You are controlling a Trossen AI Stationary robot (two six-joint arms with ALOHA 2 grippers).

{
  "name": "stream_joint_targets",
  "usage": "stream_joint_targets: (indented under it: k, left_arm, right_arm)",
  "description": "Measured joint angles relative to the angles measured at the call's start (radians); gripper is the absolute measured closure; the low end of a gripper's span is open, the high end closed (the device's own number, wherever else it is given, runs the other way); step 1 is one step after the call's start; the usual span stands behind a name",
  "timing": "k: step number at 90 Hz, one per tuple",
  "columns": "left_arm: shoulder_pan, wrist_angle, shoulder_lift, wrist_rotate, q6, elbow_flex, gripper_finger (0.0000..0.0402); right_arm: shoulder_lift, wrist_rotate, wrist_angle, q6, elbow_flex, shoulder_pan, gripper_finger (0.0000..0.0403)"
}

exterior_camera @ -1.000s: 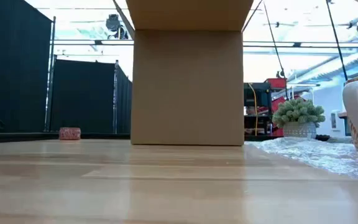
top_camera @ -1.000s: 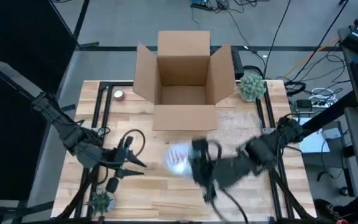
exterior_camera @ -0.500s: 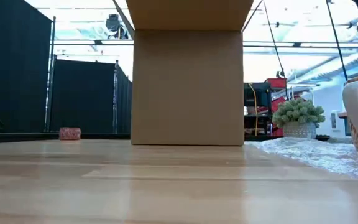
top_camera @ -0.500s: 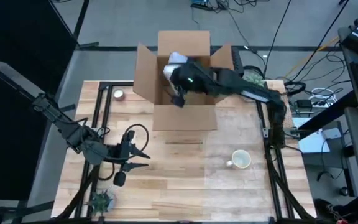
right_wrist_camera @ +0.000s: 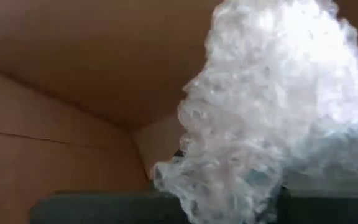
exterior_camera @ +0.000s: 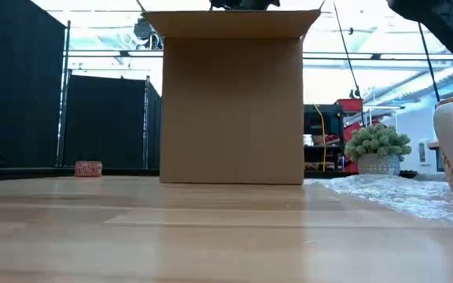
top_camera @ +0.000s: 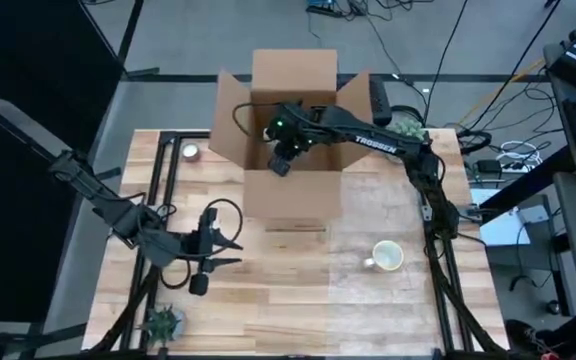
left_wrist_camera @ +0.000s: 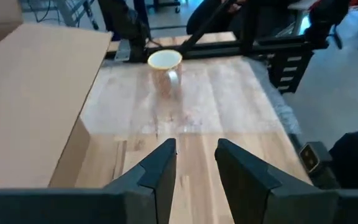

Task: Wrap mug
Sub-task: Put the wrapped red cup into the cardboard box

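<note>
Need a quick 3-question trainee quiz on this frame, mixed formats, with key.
1. True or false: the right gripper is inside the cardboard box.
2. Multiple choice: where is the bare mug? A) inside the box B) on the table on the robot's right side C) in the left gripper
3. Fill in: the right wrist view shows a bundle of ____ wrap in front of the camera.

Key: 1 true. 2 B; the mug stands alone on a sheet of clear wrap, while the left gripper hovers open and empty over the table's left side. 3 bubble.
</note>
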Motion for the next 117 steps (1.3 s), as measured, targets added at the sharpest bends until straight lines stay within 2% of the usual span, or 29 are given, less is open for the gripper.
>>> stream_joint_targets:
  k: [20,34,47,94,104,117]
  left_arm:
    - [-0.001,0.009,0.008,0.0,0.0,-0.001,0.0295]
    - [-0.001,0.016,0.009,0.0,0.0,-0.001,0.0295]
    - [-0.001,0.018,0.009,0.0,0.001,-0.001,0.0295]
    - [-0.001,0.021,0.009,0.001,0.0,-0.001,0.0295]
    - [-0.001,0.02,0.009,0.001,0.003,-0.001,0.0295]
    - [-0.001,0.02,0.009,0.001,0.008,-0.001,0.0295]
  right_arm:
    - [-0.003,0.006,0.006,0.041,-0.003,-0.01,0.0396]
    - [-0.032,0.043,0.14,0.053,-0.013,-0.016,0.0395]
    - [-0.045,0.052,0.193,0.073,-0.007,-0.051,0.0395]
    - [0.187,-0.002,0.067,0.118,-0.013,-0.087,0.0393]
    - [0.202,-0.042,0.085,0.151,-0.004,-0.081,0.0373]
    - [0.239,-0.083,0.078,0.165,-0.009,-0.075,0.0315]
